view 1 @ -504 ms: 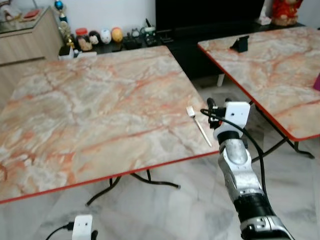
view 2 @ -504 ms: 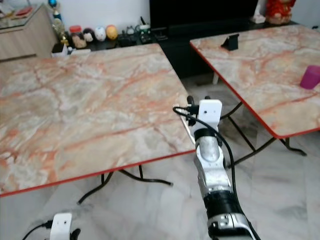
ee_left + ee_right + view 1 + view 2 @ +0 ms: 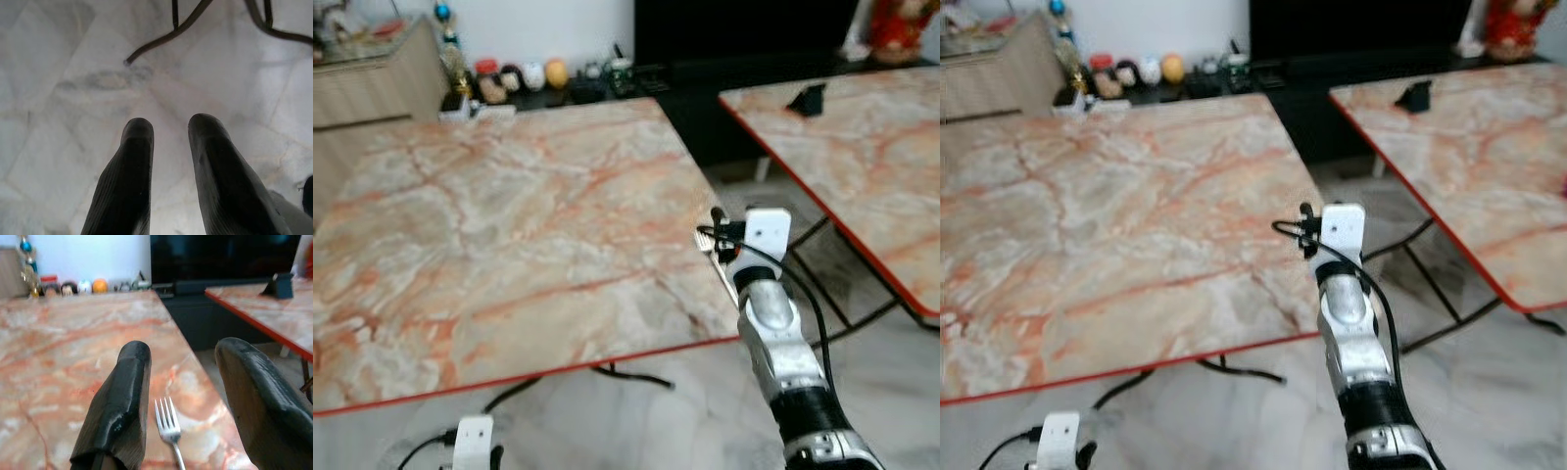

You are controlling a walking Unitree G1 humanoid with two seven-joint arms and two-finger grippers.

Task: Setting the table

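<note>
Desk (image 3: 509, 225): I see a marble-patterned top with a red rim, bare over most of its surface. Its right edge runs just beside my right arm.
Fork (image 3: 169, 428): it lies flat on the desk close to the right edge, near the front right corner, tines pointing toward the far side.
Right gripper (image 3: 183, 401): I hold it high over the desk edge, directly above the fork. The fingers (image 3: 124, 396) stand wide apart, one on each side of the fork, gripping nothing. Neither tip touches the desk.
Left gripper (image 3: 171, 142): it hangs low at my side, aimed at the pale tiled floor (image 3: 63, 112). The fingers sit a narrow gap apart and hold nothing.
Second desk (image 3: 862, 137): same pattern and red rim, to my right; a small dark stand (image 3: 807, 98) rests on its far part.
Open room: an aisle of floor separates the two desks, and black folding desk legs (image 3: 166, 34) cross beneath them.
Far side: a low shelf (image 3: 558, 90) behind the desk carries a row of small ornaments (image 3: 524, 76), too blurred to identify.
</note>
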